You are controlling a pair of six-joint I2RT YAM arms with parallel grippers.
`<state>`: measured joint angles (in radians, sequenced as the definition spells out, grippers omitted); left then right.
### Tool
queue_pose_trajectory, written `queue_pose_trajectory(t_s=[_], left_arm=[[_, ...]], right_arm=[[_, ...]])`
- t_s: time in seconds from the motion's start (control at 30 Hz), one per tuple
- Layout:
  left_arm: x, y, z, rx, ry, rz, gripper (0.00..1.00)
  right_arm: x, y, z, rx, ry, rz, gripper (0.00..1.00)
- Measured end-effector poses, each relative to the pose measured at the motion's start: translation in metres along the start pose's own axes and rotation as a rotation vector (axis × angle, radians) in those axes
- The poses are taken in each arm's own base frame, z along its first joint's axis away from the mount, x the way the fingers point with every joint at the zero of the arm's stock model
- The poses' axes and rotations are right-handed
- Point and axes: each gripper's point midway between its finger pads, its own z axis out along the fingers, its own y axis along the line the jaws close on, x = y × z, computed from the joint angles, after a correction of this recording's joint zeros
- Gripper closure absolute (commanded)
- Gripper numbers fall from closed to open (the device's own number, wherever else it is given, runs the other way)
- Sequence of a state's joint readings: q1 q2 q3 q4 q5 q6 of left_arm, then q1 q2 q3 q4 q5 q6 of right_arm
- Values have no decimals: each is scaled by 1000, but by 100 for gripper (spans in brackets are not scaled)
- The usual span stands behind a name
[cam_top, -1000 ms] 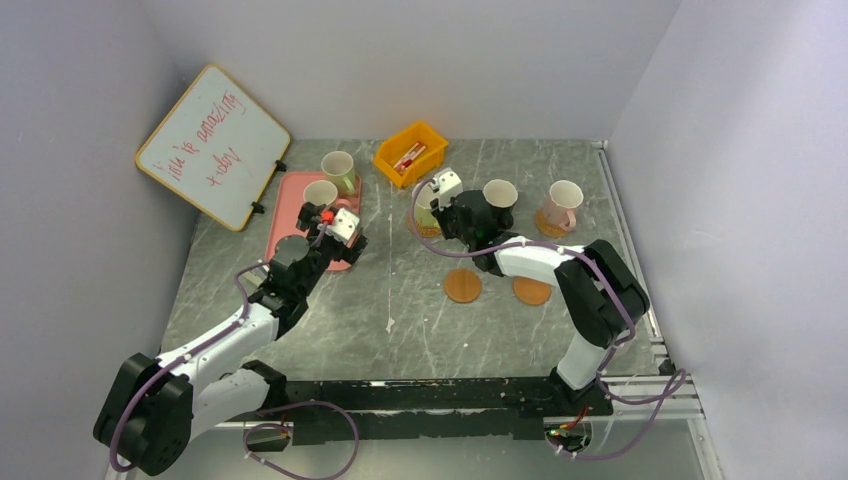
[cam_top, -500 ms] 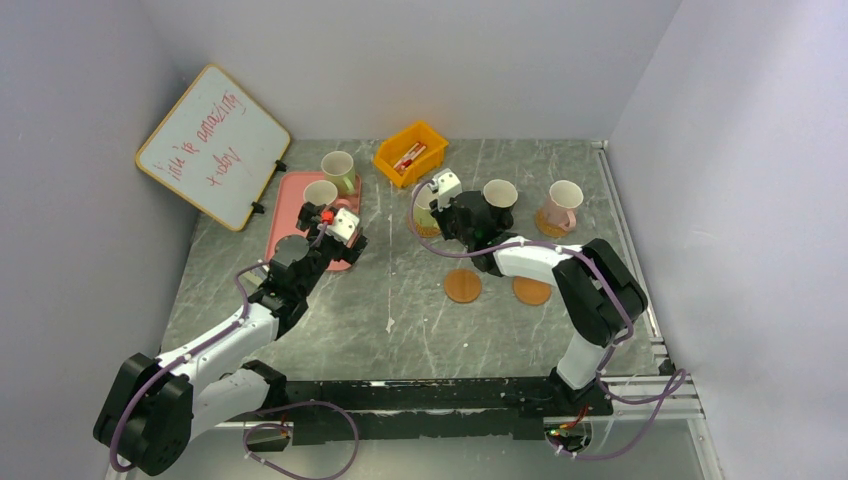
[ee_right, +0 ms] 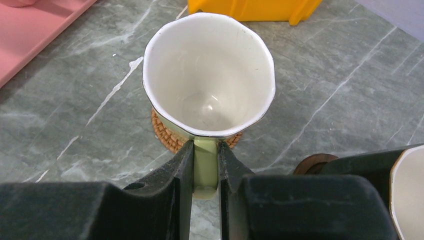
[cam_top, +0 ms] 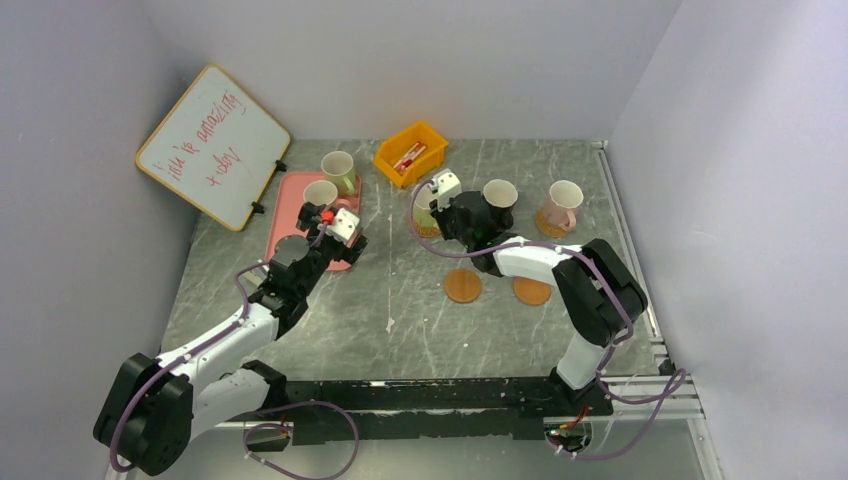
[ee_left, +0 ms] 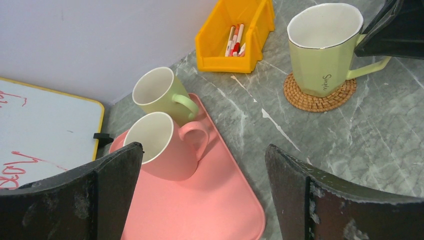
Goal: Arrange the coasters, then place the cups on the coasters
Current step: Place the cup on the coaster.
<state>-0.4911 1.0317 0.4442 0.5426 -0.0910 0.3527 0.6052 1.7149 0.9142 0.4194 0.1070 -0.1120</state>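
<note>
My right gripper is shut on the handle of a pale green cup, which stands upright on the woven coaster. To its right a black cup rests on a dark brown coaster. A pink cup sits on an orange coaster. Two bare orange coasters lie nearer the arms. My left gripper hangs open above the pink tray, just short of a pink cup. A second green cup stands behind that one.
A yellow bin holding markers stands at the back, between the tray and the row of cups. A whiteboard leans against the left wall beside the tray. Walls close the table on three sides.
</note>
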Motion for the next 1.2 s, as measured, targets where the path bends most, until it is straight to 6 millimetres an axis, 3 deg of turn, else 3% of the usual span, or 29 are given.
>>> queue_pose_trajectory(t_s=[1.2], left_arm=[[0, 1, 0, -2, 1, 0, 3]], right_arm=[[0, 0, 0, 3, 7, -1, 82]])
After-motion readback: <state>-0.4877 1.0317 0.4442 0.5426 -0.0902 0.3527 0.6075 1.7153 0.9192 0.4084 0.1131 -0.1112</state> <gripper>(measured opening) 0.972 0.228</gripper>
